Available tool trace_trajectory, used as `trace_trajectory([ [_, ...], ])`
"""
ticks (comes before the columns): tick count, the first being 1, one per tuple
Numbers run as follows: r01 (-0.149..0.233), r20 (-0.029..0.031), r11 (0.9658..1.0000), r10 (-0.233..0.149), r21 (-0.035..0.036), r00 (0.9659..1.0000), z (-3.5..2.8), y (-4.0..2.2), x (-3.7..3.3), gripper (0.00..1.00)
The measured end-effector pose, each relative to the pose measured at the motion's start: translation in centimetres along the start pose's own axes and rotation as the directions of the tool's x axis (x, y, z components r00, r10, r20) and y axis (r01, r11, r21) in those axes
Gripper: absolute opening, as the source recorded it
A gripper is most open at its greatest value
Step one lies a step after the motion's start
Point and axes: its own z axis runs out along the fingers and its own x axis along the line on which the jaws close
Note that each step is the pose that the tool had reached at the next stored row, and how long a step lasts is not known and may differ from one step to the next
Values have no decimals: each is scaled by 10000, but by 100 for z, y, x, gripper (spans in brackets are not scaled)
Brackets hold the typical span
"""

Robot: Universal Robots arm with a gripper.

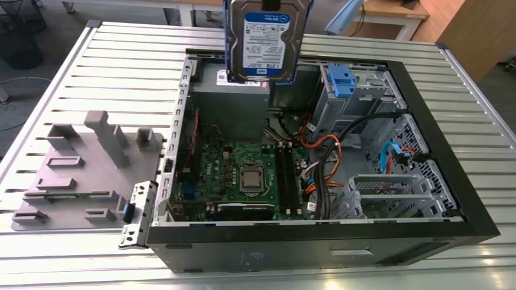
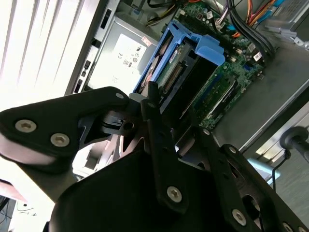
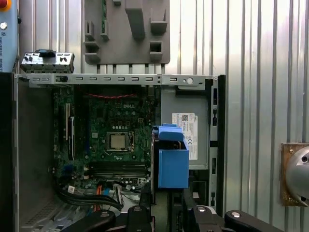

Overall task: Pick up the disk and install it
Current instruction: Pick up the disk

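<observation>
1. The disk (image 1: 266,42) hung upright above the open computer case (image 1: 322,241), over the power supply box (image 1: 234,90), well clear of the slatted counter (image 1: 96,72).
2. In the first wrist view, the end effector (image 3: 166,200) pinched the disk from both sides, with its blue carrier frame (image 3: 173,162) leading toward the case.
3. A weak pinch could have let the drive slip onto the motherboard (image 1: 241,172) below.
4. A tilted descent risked jamming the carrier against the drive cage (image 1: 339,84) or snagging the loose cables (image 1: 322,151).
</observation>
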Motion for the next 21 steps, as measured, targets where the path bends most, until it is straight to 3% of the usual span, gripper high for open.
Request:
trace_trajectory([
  [11,0,-2,10000,0,-13,10000,9,-331,-4,35],
  [16,-1,-1,10000,1,-14,10000,11,-428,-4,35],
  [21,1,-1,10000,-1,-15,10000,12,-471,-5,35],
])
